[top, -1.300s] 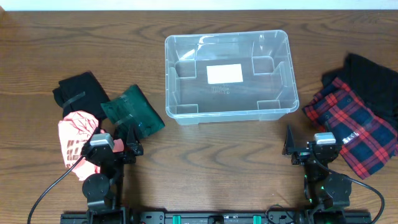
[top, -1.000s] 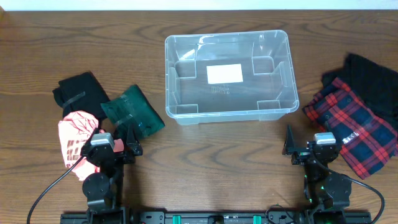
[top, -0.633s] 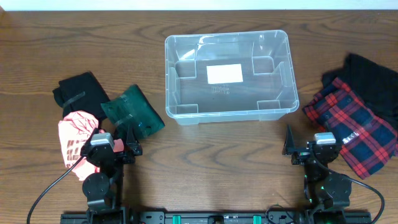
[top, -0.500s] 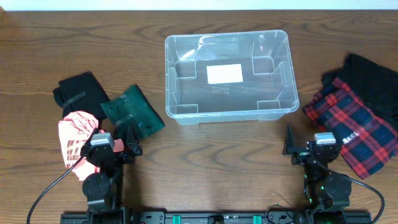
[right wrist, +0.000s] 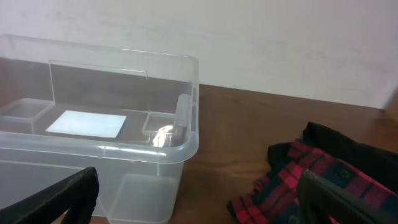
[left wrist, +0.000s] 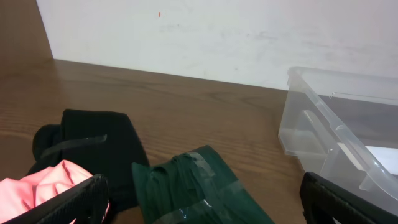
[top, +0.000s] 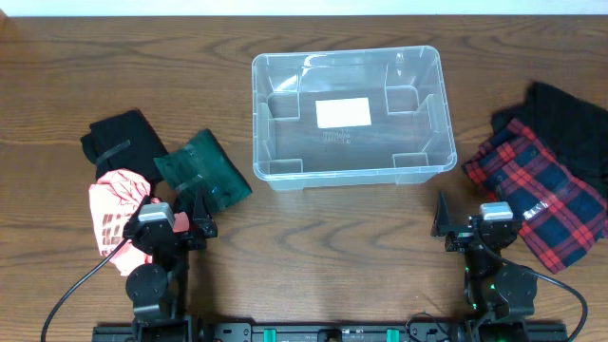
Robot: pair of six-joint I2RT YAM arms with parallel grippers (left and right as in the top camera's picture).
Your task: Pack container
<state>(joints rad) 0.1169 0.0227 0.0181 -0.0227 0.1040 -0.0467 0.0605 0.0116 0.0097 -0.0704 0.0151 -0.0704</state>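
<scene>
The clear plastic container (top: 281, 173) sits at the table's centre back, with only a white label on its base; it also shows in the left wrist view (left wrist: 323, 134) and the right wrist view (right wrist: 174, 146). At the left lie a dark green folded cloth (top: 201, 169), a black cloth (top: 119, 140) and a pink cloth (top: 112, 211). At the right lie a red plaid cloth (top: 537, 190) and a black cloth (top: 570, 119). My left gripper (top: 195, 217) is open and empty beside the green cloth (left wrist: 193, 190). My right gripper (top: 454, 226) is open and empty, left of the plaid cloth (right wrist: 311, 180).
The wooden table (top: 332, 256) ends at a white wall at the back. Both arm bases stand at the front edge.
</scene>
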